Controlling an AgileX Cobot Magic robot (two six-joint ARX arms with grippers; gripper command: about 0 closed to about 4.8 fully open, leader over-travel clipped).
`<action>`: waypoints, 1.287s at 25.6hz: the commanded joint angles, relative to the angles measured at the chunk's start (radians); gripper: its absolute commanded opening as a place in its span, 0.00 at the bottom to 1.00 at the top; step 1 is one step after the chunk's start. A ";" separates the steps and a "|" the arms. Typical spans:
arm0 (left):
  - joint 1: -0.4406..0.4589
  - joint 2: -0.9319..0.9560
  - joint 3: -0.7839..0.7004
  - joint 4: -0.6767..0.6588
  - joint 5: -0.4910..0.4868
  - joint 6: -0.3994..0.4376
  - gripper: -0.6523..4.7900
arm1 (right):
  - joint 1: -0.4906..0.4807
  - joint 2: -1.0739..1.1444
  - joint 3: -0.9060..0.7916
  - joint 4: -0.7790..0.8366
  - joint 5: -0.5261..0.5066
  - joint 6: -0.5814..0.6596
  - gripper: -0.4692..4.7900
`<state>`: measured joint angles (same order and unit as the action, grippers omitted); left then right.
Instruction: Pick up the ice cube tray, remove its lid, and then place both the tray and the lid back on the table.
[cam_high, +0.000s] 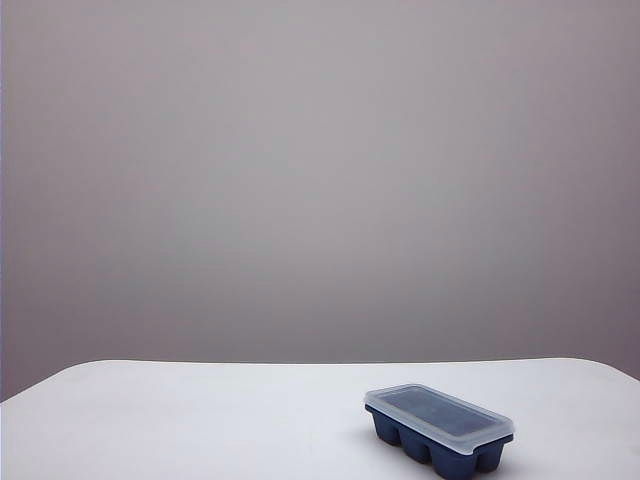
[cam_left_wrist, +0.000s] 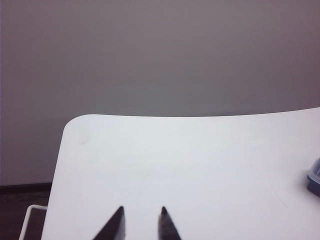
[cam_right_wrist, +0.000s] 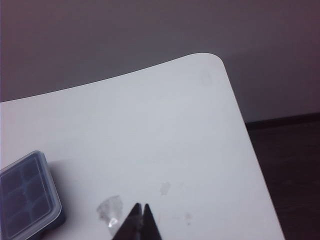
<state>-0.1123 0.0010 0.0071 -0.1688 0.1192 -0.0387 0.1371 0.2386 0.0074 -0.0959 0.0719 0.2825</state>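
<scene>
The dark navy ice cube tray rests on the white table at the front right, with the clear frosted lid seated on top of it. Neither arm shows in the exterior view. My left gripper hovers over the bare left part of the table, open and empty, with only a corner of the tray far off to its side. My right gripper is shut and empty above the table. The lidded tray lies a short way beside it, under the lid.
A shiny wet-looking smear and small specks mark the table close to the right gripper. The table's rounded corner and edge drop to dark floor. A white frame stands beside the table's left edge. A grey wall runs behind.
</scene>
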 joint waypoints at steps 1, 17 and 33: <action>0.001 0.000 0.001 0.006 -0.011 0.001 0.28 | 0.001 0.000 -0.006 0.011 0.005 -0.002 0.08; 0.001 0.006 0.086 0.229 -0.032 -0.189 0.28 | 0.001 0.026 0.135 0.224 -0.062 0.113 0.08; 0.001 0.806 0.680 0.250 0.608 0.343 0.28 | 0.001 0.739 0.479 0.166 -0.365 0.198 0.09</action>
<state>-0.1120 0.7643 0.6868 0.0475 0.6750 0.2760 0.1371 0.9428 0.4828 0.0639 -0.2687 0.4782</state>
